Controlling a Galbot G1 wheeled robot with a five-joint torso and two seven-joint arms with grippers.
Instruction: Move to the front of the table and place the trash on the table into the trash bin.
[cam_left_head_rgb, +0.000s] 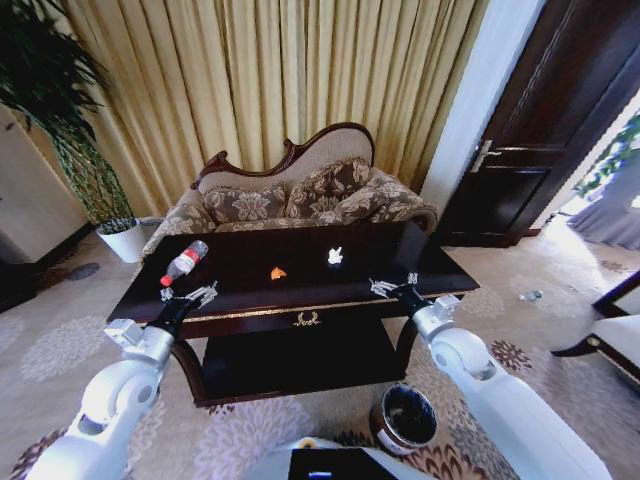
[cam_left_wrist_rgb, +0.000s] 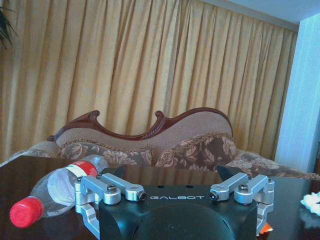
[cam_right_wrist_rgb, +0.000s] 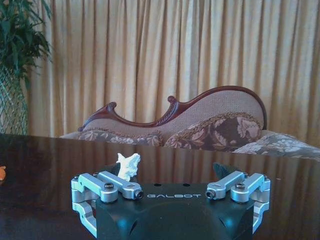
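**A:** so how far is it? Looks to me like the driving part is done.

**B:** yeah, I'd call that bit finished. Nearest to the robot, the trash bin (cam_left_head_rgb: 405, 418) sits on the carpet just off the front right corner of the table (cam_left_head_rgb: 330, 296), black liner showing, and I can't see anything in it. So nothing binned yet, as far as I can tell.

**A:** and the arms?

**B:** both are reached out over the table's front edge. The left gripper (cam_left_head_rgb: 187, 295) is at the front left corner, fingers spread wide with nothing between them. In the left wrist view the bottle (cam_left_wrist_rgb: 55, 191) lies on its side just past that gripper (cam_left_wrist_rgb: 175, 197), red cap toward the camera, near one finger. Whether they touch, I can't tell. The right gripper (cam_left_head_rgb: 393, 287) is at the front right, also spread wide and empty.

**A:** rest of the trash?

**B:** farther in. The orange scrap (cam_left_head_rgb: 278, 272) is about mid-table and the white scrap (cam_left_head_rgb: 335, 256) a bit right of it, ahead of the right gripper (cam_right_wrist_rgb: 170, 200) in that wrist view (cam_right_wrist_rgb: 128, 165). Both lie well apart from the fingers.

**A:** so basically all the pick-ups are left.

**B:** that's my read: bottle, orange bit and white bit all still on the tabletop. Behind everything is the sofa (cam_left_head_rgb: 300, 195).
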